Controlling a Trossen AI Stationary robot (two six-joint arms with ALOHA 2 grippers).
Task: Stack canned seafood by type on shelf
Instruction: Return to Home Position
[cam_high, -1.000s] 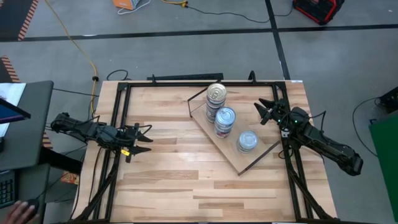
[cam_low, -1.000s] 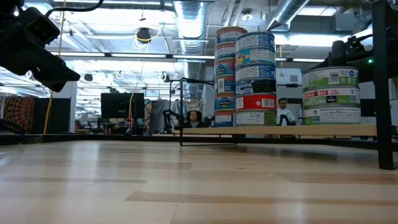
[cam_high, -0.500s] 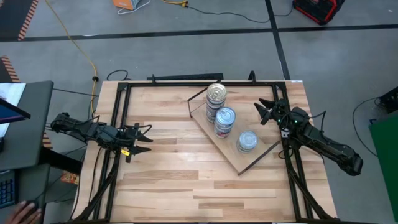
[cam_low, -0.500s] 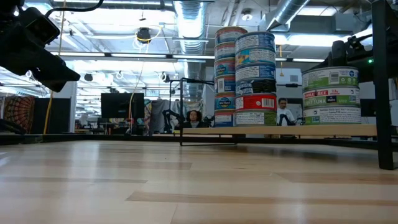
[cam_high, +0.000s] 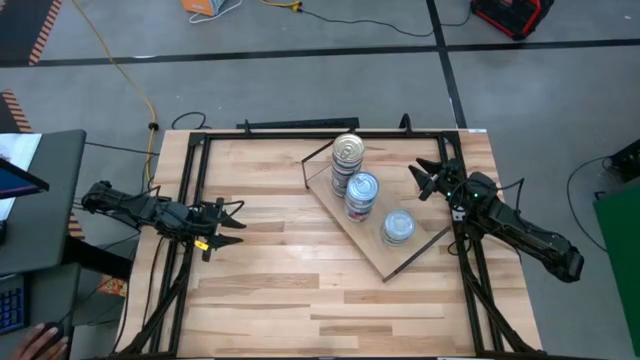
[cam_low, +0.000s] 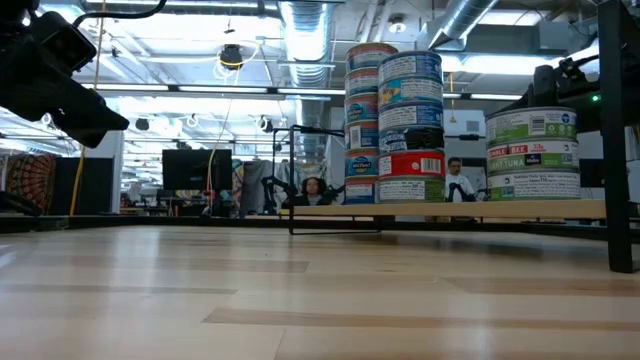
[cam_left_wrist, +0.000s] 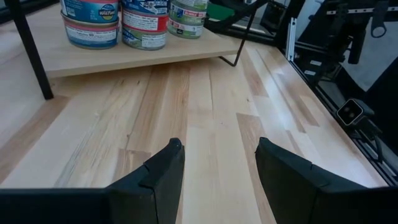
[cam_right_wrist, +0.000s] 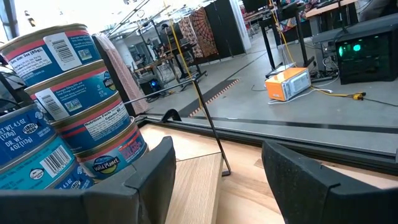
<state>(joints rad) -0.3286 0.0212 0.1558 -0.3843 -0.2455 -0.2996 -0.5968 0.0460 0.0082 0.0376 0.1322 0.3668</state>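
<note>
The shelf (cam_high: 372, 246), a light-wood board on thin dark legs, stands slantwise on the table's far right part. On it the canned seafood rests in three stacks: a tall one (cam_high: 347, 152), a second (cam_high: 361, 188) and a low one (cam_high: 398, 226). The low view shows the stacks (cam_low: 411, 125) and the green-labelled one (cam_low: 532, 155). My left gripper (cam_high: 238, 224) hovers open over the table's left side, well short of the shelf (cam_left_wrist: 137, 56). My right gripper (cam_high: 420, 183) hangs open just right of the shelf, beside the tall stack (cam_right_wrist: 81, 106). Nothing lies between either pair of fingers.
Dark metal rails (cam_high: 190, 170) run along the table's left, far and right edges. Bare plank tabletop (cam_high: 300, 290) lies across the middle and near side. A person's hand (cam_high: 40, 342) shows off the table at the near left. People sit far behind in the room (cam_low: 312, 188).
</note>
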